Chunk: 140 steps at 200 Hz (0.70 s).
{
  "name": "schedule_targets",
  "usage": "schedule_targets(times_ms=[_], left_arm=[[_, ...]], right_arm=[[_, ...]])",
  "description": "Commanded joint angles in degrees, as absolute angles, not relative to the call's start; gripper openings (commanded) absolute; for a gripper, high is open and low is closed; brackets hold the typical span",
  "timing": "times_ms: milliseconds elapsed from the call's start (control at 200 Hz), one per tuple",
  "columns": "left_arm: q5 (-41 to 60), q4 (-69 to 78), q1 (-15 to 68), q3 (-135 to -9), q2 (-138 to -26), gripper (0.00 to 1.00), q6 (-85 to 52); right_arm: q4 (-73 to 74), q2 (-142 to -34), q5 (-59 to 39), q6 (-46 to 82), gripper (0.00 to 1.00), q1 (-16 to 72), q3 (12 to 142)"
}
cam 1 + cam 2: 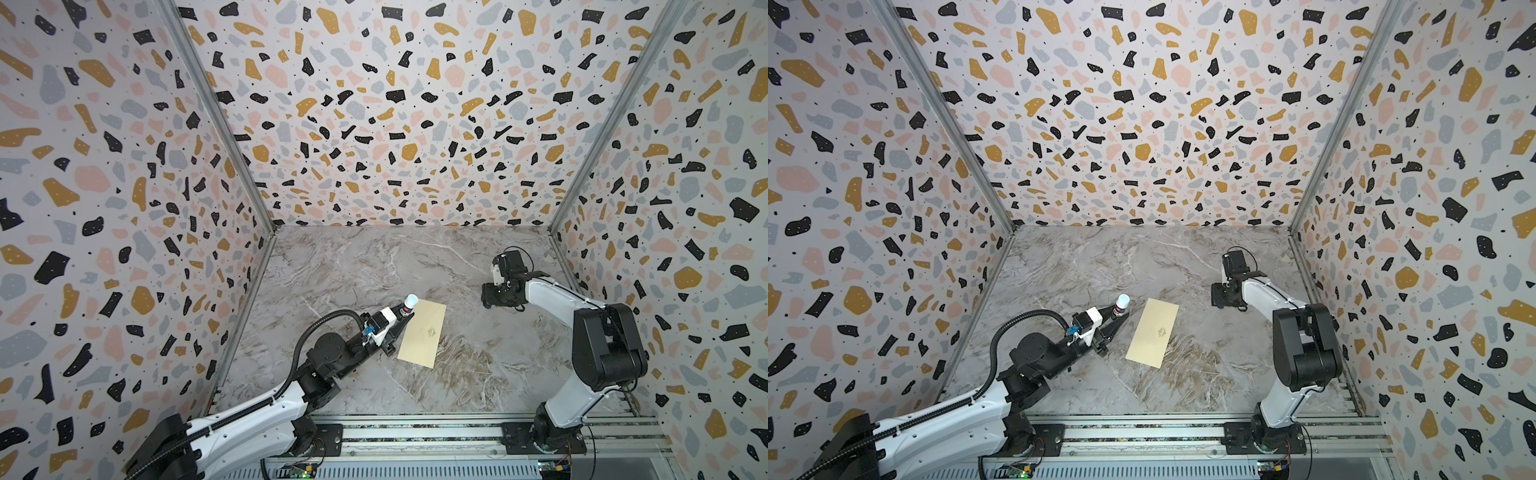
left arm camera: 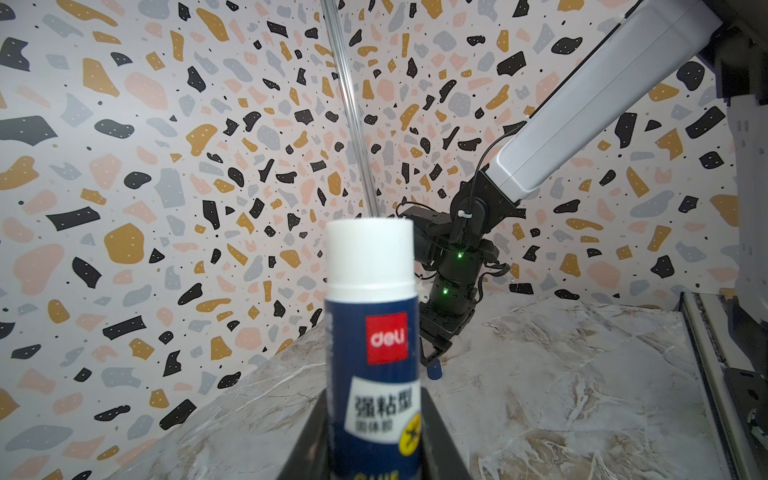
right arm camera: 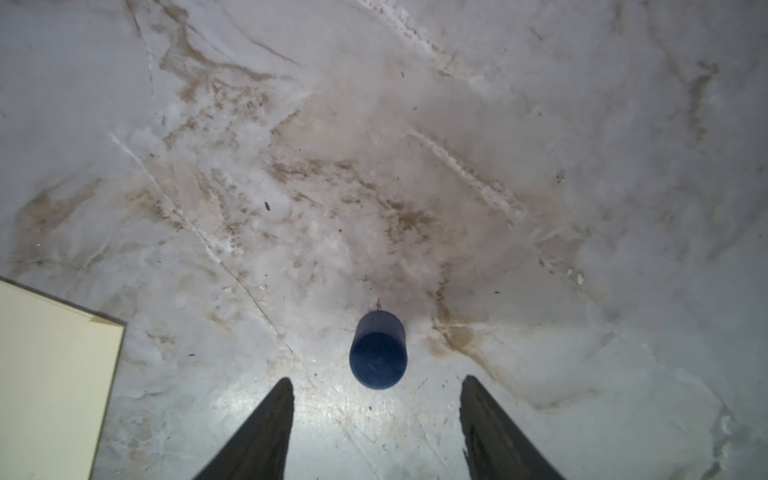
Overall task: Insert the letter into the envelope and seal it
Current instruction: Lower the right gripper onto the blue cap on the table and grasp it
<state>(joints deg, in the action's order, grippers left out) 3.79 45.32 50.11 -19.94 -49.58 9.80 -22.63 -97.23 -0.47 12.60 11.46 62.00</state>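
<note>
The pale cream envelope (image 1: pixel 422 334) (image 1: pixel 1152 332) lies flat on the marble table, its small dark emblem facing up; one corner (image 3: pixel 50 374) shows in the right wrist view. The letter is hidden or out of view. My left gripper (image 1: pixel 405 318) (image 1: pixel 1121 318) (image 2: pixel 374 399) is just left of the envelope, shut on a blue glue stick (image 2: pixel 372 332) (image 1: pixel 409 305) whose white top is bare. My right gripper (image 1: pixel 492 297) (image 1: pixel 1219 297) (image 3: pixel 378 380) hangs low over the table right of the envelope, jaws apart. A small blue cap (image 3: pixel 378 353) (image 2: pixel 434 370) stands just beyond its fingertips, untouched.
Terrazzo-patterned walls (image 1: pixel 374 124) close in the table on three sides. A metal rail (image 1: pixel 415 432) with both arm bases runs along the front edge. Bare marble (image 1: pixel 374 266) lies behind the envelope and in front of it.
</note>
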Motion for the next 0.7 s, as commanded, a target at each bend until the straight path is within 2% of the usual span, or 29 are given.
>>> schedule_targets(times_ms=[0,696], left_arm=[[4.03,49.62,50.38,-19.32,-49.57,0.00,9.44],[3.96,49.27,50.41,-19.53,-49.83,0.00,9.36]], right_arm=[[-22.41,-98.28,-0.28,12.05,0.61,11.17,63.37],[-21.80,-102.02,0.00,11.53,0.40,11.34,64.95]])
